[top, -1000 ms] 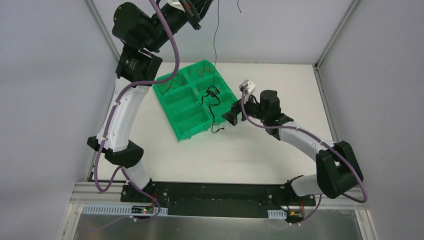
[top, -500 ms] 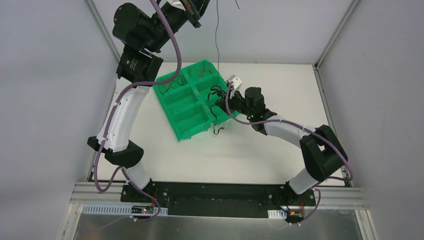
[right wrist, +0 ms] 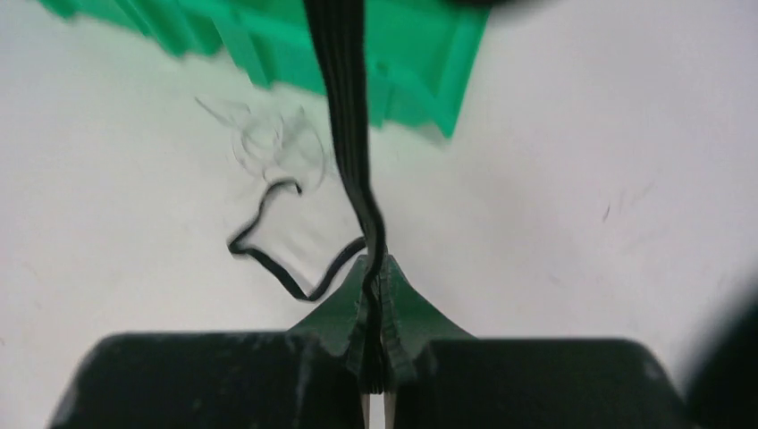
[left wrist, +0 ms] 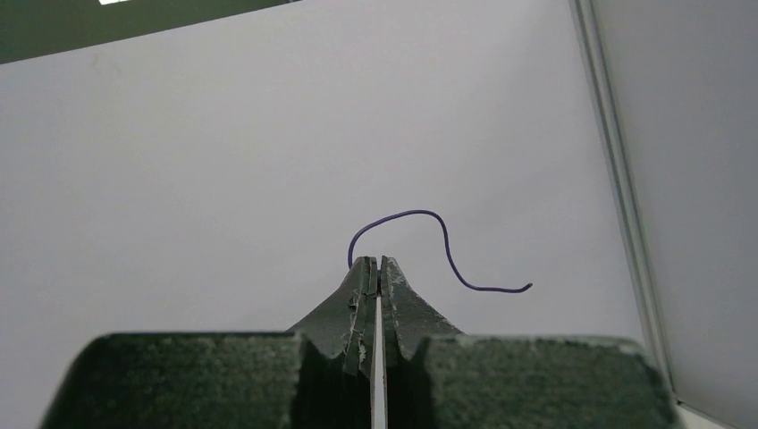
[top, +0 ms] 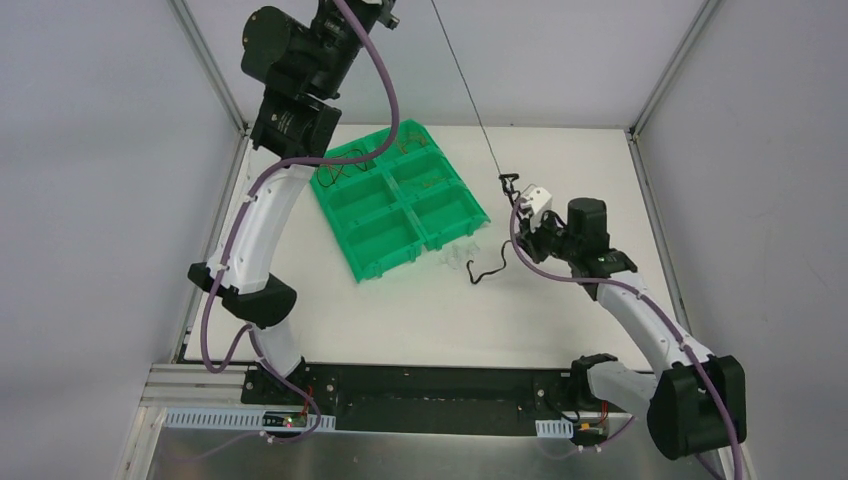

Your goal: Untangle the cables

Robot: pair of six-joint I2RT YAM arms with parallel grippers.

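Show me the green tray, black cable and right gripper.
green tray [top: 383,232], top view, bare compartment floor.
black cable [right wrist: 347,89], right wrist view, flat stretch above the fingertips.
right gripper [right wrist: 375,262], right wrist view, between its shut fingertips.

Robotics lab cell, plain white panel walls [top: 90,200], aluminium frame posts [top: 204,60], white worktable [top: 400,310]

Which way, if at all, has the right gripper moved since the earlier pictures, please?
Yes. The right gripper, shut on the black cable, has moved right, away from the green tray it was beside, out over the bare table.
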